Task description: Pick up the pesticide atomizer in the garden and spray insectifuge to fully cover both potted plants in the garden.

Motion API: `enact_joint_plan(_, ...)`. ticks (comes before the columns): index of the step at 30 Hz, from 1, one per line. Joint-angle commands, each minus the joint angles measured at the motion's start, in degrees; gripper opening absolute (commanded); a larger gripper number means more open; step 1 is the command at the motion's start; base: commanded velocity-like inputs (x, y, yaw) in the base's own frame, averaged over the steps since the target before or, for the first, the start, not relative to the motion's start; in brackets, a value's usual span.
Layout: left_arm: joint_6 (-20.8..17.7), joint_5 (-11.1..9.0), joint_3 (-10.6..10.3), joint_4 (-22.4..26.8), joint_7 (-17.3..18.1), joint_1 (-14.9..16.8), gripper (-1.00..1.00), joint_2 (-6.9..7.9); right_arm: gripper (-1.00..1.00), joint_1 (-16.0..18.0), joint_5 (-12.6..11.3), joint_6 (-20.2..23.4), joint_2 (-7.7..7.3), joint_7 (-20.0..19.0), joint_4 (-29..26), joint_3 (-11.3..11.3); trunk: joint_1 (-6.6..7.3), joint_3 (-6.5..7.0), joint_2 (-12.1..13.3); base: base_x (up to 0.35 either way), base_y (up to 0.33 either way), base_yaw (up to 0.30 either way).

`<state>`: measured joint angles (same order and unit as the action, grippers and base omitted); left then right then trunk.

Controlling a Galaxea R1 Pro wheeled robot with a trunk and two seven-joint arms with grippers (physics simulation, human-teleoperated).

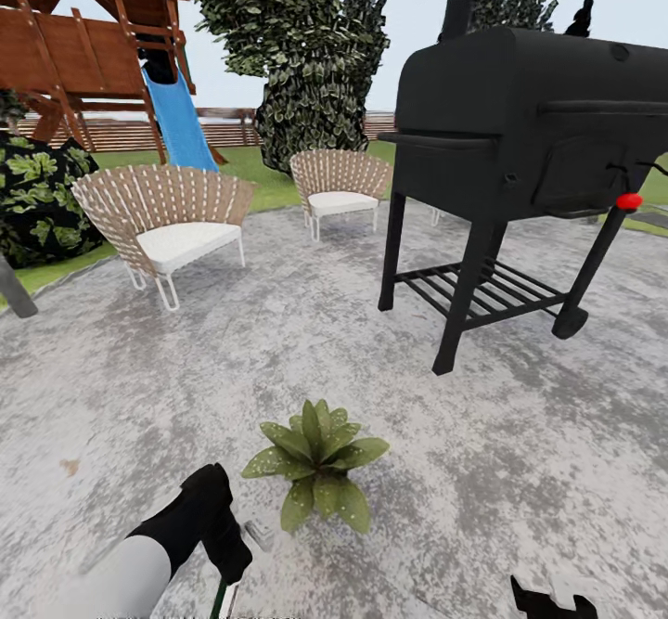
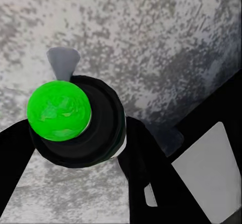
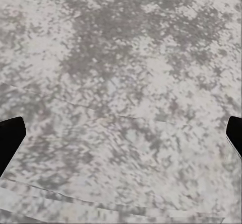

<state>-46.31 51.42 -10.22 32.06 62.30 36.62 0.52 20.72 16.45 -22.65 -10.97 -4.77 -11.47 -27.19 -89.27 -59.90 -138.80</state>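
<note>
One potted plant (image 1: 315, 463), a low rosette of broad green leaves with pale specks, stands on the grey stone patio (image 1: 520, 470); its pot is hidden under the leaves. Just to its near left, my left gripper (image 1: 227, 549) is shut on the pesticide atomizer (image 1: 259, 534), whose pale spray head points toward the plant. The left wrist view looks down the atomizer (image 2: 59, 110): a bright green round end in a black ring, with a grey nozzle, held in the left gripper (image 2: 75, 133). My right gripper (image 1: 549, 602) hangs low at the near right, open over bare stone (image 3: 121, 133).
A black grill (image 1: 520, 127) on legs stands at the right, beyond the plant. Two wicker chairs (image 1: 167, 220) (image 1: 339, 183) sit at the patio's far edge. Behind them are lawn, a wooden playset with a blue slide (image 1: 181, 122), trees and a dark shrub (image 1: 37, 192).
</note>
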Motion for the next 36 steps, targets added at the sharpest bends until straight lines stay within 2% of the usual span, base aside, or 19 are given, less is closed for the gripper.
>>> enact_joint_plan(1,-0.4,0.3,0.9,0.3,0.4,0.0,-1.00,0.06,1.00,0.0,0.2,-0.2,0.00,-0.4,0.0,-0.5,0.01,-0.06,0.0,0.000,-0.274,0.276)
enact_joint_plan(3,-0.4,0.4,2.0,0.6,0.4,0.0,-1.00,0.05,1.00,0.0,0.2,-0.2,0.05,-0.4,0.0,-0.5,0.01,-0.06,0.0,0.000,-0.266,0.276)
enact_joint_plan(6,-0.4,0.7,2.3,0.6,0.3,0.0,-1.00,0.01,1.00,0.0,0.2,-0.2,0.04,-0.4,0.0,-0.5,0.01,-0.06,0.0,-0.009,-0.231,0.276)
enact_joint_plan(13,-0.4,1.1,1.9,0.3,0.0,-0.1,-1.00,0.12,1.00,0.0,0.2,-0.2,0.08,-0.4,0.0,-0.5,0.01,-0.06,0.0,-0.028,-0.052,0.263)
enact_joint_plan(18,-0.4,1.2,1.9,0.6,0.0,0.0,-1.00,0.05,1.00,0.0,0.2,-0.2,0.07,-0.4,0.0,-0.5,0.01,-0.06,0.0,0.021,-0.032,0.043)
enact_joint_plan(24,-0.4,1.2,1.9,0.7,0.1,0.3,-1.00,0.09,1.00,0.0,0.2,-0.2,0.08,-0.4,0.0,-0.5,0.01,-0.06,0.0,0.052,-0.240,0.066)
enact_joint_plan(33,-0.4,1.2,2.0,0.7,0.0,0.5,-1.00,0.08,1.00,0.0,0.2,-0.2,0.02,-0.4,0.0,-0.6,0.01,-0.06,0.0,-0.168,-0.249,0.197)
enact_joint_plan(36,-2.3,1.2,2.0,0.7,0.1,1.8,-1.00,-0.05,1.00,0.0,0.2,-0.2,-0.01,-0.4,0.0,-0.6,0.01,-0.06,0.0,-0.212,-0.225,0.003)
